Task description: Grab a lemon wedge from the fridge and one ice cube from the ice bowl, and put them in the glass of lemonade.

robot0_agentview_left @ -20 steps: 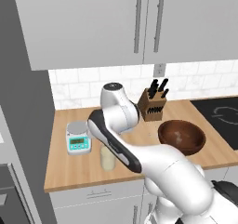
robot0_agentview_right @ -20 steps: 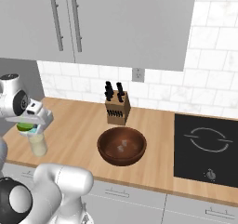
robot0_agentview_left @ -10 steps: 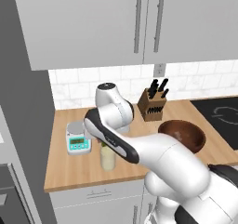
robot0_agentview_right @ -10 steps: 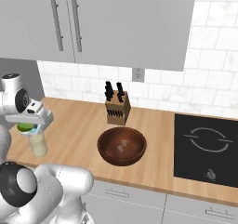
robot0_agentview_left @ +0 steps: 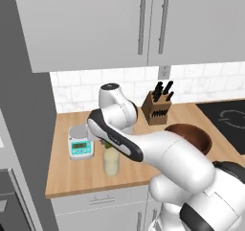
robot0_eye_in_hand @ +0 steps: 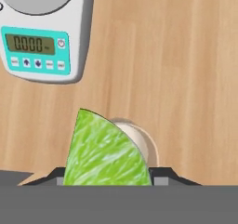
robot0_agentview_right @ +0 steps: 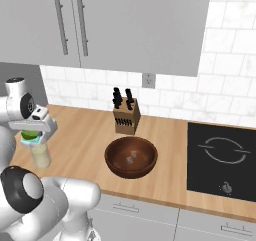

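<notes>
Inspection from my own position, largest item first. The tabletop (robot0_agentview_right: 85,135) runs across the middle of the right base view. On it, at centre frame, sits the ice bowl (robot0_agentview_right: 131,157) with pale cubes inside, untouched so far as I can judge. The knife block (robot0_agentview_right: 125,116) stands just behind the ice bowl, and the kitchen scale (robot0_eye_in_hand: 44,32) occupies the upper left of the hand view.

The glass of lemonade (robot0_agentview_right: 41,156) stands at the left edge of the right base view, directly under my gripper (robot0_agentview_right: 32,136). In the hand view its rim (robot0_eye_in_hand: 142,141) shows partly hidden behind the lemon wedge (robot0_eye_in_hand: 104,153), which my gripper pinches between its fingers (the green flesh fills the lower centre).

Step in hand, by my judgement: delivering the wedge. The next move calls for spreading the fingers once the wedge sits squarely over the rim; it appears slightly offset to the left of the rim. The ice cube remains outstanding.
</notes>
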{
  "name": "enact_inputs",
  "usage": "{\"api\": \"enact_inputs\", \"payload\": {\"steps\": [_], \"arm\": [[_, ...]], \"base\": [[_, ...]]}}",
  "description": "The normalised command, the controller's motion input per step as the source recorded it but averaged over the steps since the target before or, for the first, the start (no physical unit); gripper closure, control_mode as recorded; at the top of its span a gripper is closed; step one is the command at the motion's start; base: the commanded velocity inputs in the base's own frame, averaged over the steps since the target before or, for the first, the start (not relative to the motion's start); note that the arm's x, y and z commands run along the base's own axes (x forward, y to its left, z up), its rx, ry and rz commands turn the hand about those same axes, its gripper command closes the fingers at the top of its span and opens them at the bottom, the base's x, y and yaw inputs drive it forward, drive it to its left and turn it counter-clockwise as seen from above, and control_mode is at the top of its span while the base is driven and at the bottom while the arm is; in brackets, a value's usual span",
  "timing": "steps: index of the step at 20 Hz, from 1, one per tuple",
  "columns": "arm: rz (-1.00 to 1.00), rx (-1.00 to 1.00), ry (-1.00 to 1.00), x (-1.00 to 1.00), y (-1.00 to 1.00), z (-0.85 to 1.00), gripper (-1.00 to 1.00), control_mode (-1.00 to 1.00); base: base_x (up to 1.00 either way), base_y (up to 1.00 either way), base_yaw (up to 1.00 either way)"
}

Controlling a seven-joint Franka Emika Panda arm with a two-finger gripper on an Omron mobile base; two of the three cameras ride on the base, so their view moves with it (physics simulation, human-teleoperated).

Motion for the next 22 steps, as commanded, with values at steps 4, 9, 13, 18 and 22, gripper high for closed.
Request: {"api": "enact_inputs", "payload": {"steps": [4,9,13,18,22], "arm": [[0.01,0.05,-0.12,-0.06,-0.01,0.0,1.0,-1.0],[0.02,0.08,-0.14,0.05,0.0,-0.08,1.0,-1.0],[0.01,0.13,-0.07,0.08,-0.14,-0.38,1.0,-1.0],[0.0,0.0,0.0,-0.02,-0.15,0.0,1.0,-1.0],[0.0,0.0,-0.06,-0.12,0.0,0.0,1.0,-1.0]], "base": [[0.0,0.0,0.0],[0.0,0.0,0.0],[0.0,0.0,0.0],[0.0,0.0,0.0],[0.0,0.0,0.0]]}}
